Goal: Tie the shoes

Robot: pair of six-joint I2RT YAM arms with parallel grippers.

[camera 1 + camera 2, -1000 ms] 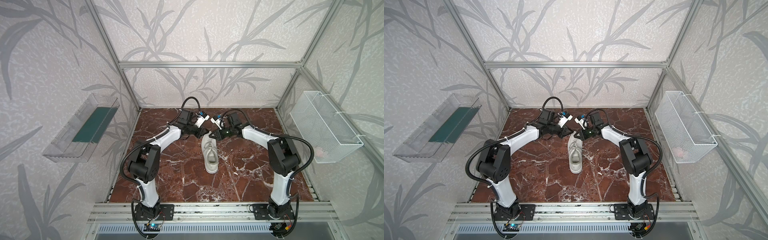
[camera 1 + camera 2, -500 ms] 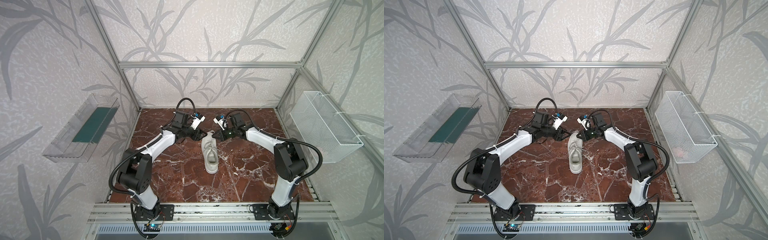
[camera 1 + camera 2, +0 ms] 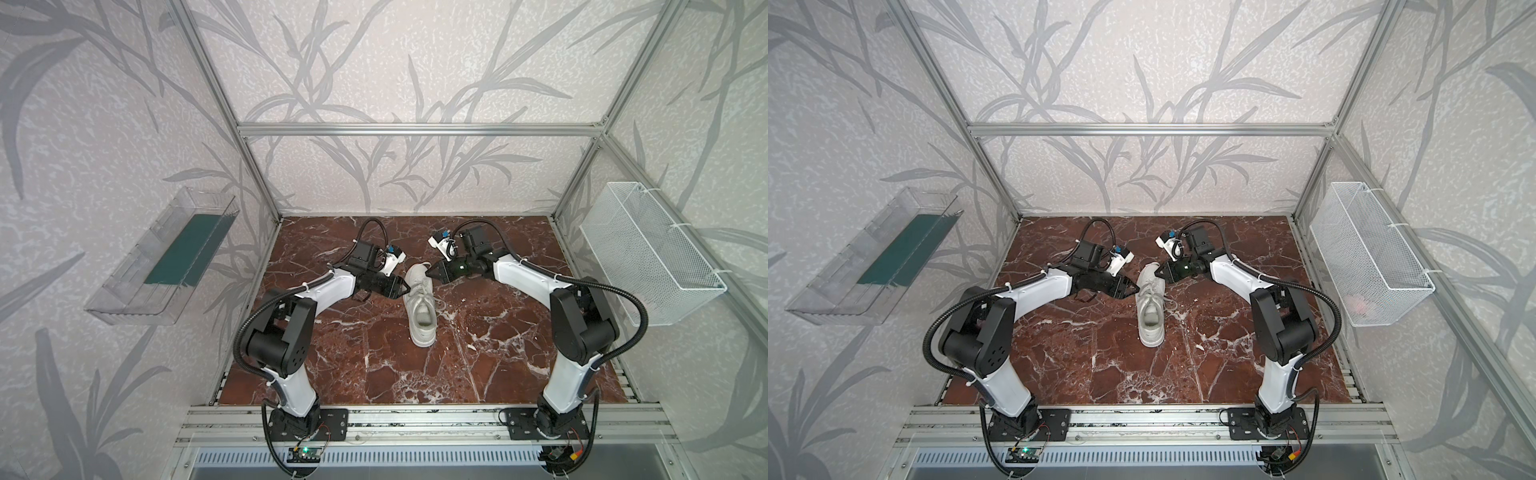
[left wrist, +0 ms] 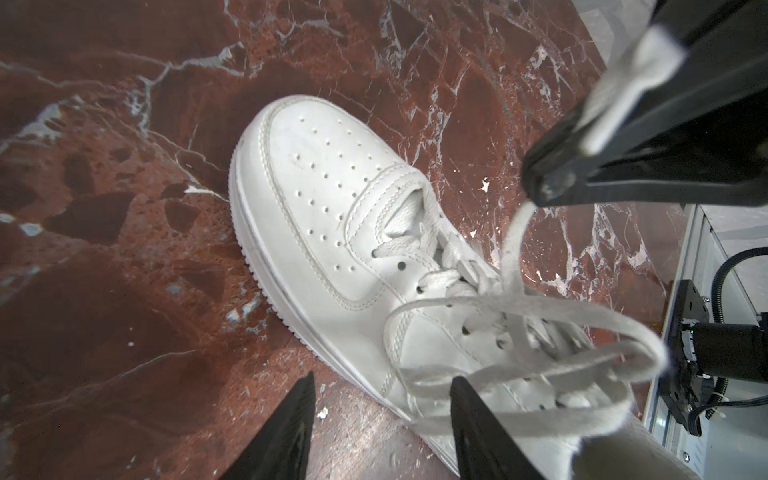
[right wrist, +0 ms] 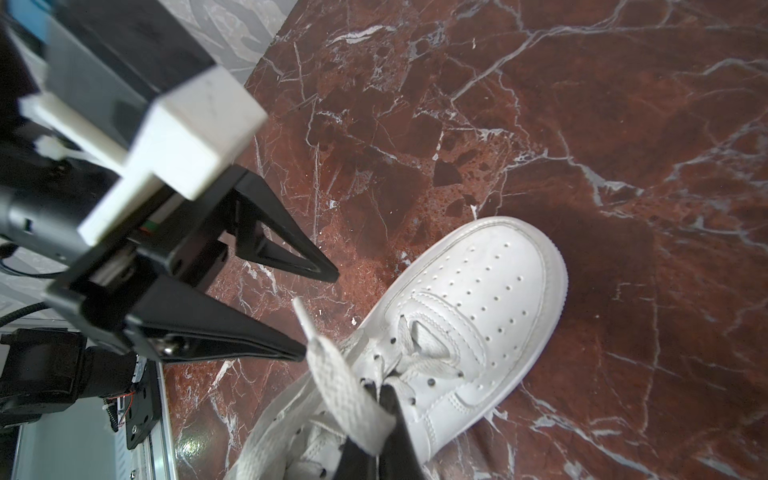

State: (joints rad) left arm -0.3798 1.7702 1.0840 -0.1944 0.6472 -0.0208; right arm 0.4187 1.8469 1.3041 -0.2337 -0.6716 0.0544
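Right end effector (image 3: pixel 430 272) pinched on lace (image 5: pixel 345 386) by sneaker (image 3: pixel 422 309) toe; left end effector (image 3: pixel 402 286) apart alongside

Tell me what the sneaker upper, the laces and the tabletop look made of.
The sneaker upper: smooth white leather or synthetic leather, faint sheen, stitched panels, punched holes. The laces: flat woven fabric, matte, weave texture shows. The tabletop: red-brown marble look with white veins, slightly glossy; real stone or printed laminate, cannot tell.

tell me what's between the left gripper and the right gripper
The toe end of the white sneaker and its laces lie between the left gripper and the right gripper, seen in both top views. The right gripper is shut on the laces.
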